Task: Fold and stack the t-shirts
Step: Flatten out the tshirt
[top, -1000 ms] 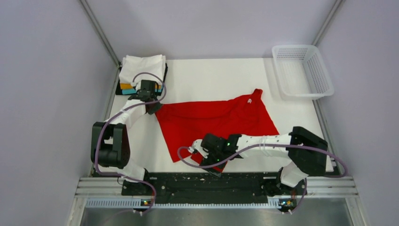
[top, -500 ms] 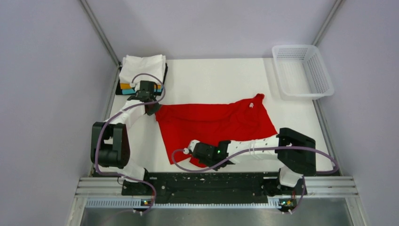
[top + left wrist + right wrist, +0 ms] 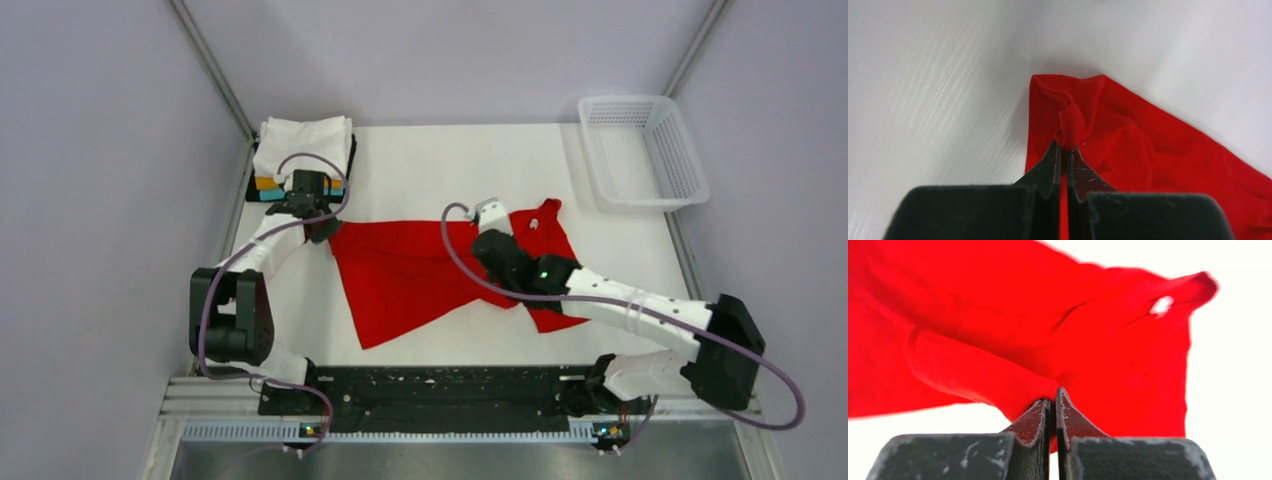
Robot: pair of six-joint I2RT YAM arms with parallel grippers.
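Note:
The red t-shirt (image 3: 400,270) lies spread across the middle of the table, its small white neck label (image 3: 535,223) at the far right. My left gripper (image 3: 322,232) is shut on the shirt's far left corner, and a pinched fold of red cloth (image 3: 1073,125) sticks out past its tips (image 3: 1066,146). My right gripper (image 3: 500,255) hovers over the shirt's right half, shut (image 3: 1053,402) on a fold of red cloth (image 3: 998,380) that hangs lifted off the table. A stack of folded t-shirts (image 3: 300,148), white on top with orange and teal edges below, sits at the far left corner.
A white mesh basket (image 3: 642,150) stands at the far right corner. Grey walls with metal rails close in the table on the left, right and back. The arms' black base rail (image 3: 430,385) runs along the near edge.
My right gripper has shut on the shirt's near edge and carried it up and away from the near edge toward the far right, folding the cloth over. The left gripper has held its corner still.

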